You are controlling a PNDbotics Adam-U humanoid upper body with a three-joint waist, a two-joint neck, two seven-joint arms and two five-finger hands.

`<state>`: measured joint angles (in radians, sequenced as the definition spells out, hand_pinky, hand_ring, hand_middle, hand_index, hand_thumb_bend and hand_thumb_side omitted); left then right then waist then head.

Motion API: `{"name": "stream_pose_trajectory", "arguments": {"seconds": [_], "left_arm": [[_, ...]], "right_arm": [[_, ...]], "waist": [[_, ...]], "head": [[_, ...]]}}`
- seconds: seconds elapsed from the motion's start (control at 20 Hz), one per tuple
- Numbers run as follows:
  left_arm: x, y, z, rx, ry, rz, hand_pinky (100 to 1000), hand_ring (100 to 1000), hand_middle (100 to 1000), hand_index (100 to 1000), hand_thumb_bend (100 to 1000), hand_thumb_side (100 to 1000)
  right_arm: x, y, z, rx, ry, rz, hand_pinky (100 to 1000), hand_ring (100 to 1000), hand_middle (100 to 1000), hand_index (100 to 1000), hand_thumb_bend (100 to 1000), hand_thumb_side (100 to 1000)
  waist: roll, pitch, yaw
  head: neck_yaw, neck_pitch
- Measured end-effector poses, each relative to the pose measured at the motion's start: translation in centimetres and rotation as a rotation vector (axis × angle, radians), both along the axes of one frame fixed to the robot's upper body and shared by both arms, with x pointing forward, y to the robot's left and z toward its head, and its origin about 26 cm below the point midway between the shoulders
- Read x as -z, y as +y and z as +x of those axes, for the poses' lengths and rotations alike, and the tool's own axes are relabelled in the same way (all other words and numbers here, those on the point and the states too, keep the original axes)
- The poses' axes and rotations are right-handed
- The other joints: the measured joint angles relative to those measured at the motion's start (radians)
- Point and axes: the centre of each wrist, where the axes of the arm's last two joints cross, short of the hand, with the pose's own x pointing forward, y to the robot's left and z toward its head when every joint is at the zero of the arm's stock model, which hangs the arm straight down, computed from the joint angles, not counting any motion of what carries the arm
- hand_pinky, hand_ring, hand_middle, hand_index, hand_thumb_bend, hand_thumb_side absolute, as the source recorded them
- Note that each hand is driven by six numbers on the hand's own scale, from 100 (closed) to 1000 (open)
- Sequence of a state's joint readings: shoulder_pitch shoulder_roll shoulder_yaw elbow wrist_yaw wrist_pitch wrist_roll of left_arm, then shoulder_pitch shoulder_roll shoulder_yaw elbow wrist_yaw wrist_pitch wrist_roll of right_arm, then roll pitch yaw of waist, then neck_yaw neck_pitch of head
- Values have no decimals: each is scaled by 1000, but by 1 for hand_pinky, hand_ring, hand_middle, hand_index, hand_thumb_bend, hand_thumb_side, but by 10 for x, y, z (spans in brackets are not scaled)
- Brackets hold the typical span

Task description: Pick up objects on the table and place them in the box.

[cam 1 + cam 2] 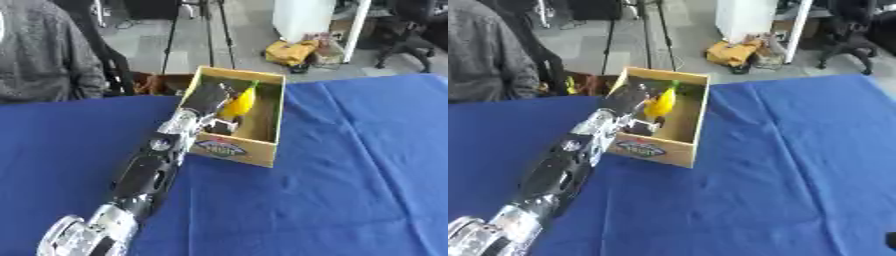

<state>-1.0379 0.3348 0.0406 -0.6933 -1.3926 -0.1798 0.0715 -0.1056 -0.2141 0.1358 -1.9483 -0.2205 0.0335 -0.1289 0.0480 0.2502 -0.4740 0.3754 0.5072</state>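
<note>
Left eye view: left robot hand (208,98) reaches over box's near-left wall, inside box (270,131), beside yellow banana-like object (241,102) with green tip. Fingers are at object, grasp not clearly visible; cannot tell. Object lies inside box, toward its left side. Box sits on blue tabletop (350,175), near far edge.

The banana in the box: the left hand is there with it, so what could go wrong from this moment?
1. The left hand reaches over the near wall of the box; pulling back low, the arm could catch that wall and drag or tip the box.
2. The banana stands tilted against the hand, green tip near the far rim. If the fingers catch on it while withdrawing, it may be lifted back out.
</note>
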Motion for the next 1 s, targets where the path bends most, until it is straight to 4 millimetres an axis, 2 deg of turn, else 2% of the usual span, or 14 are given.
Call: {"name": "stream_pose_trajectory", "arguments": {"seconds": [0.1, 0.15, 0.55, 0.8, 1.0], "left_arm": [[1, 0, 0, 4, 14, 11, 847, 840, 826, 836, 978, 672], [1, 0, 0, 6, 20, 15, 854, 848, 833, 839, 1000, 690], [5, 1, -1, 23, 49, 27, 873, 870, 862, 849, 1000, 777], [9, 2, -2, 37, 51, 2, 857, 854, 840, 824, 1000, 772], [2, 0, -3, 68, 13, -54, 842, 839, 815, 791, 1000, 747]], "right_arm": [[0, 0, 0, 0, 0, 0, 683, 610, 547, 665, 100, 924], [0, 0, 0, 0, 0, 0, 683, 610, 547, 665, 100, 924], [0, 0, 0, -1, -1, 0, 683, 610, 547, 665, 100, 924], [0, 0, 0, -1, -1, 0, 683, 611, 547, 666, 100, 925], [0, 0, 0, -1, 1, 0, 683, 611, 548, 666, 100, 925]], "waist": [[0, -1, 0], [0, -2, 0], [0, -9, 3], [0, -13, 9], [0, -26, 21]], "head": [[0, 0], [0, 0], [1, 2], [1, 4], [-1, 11]]}}
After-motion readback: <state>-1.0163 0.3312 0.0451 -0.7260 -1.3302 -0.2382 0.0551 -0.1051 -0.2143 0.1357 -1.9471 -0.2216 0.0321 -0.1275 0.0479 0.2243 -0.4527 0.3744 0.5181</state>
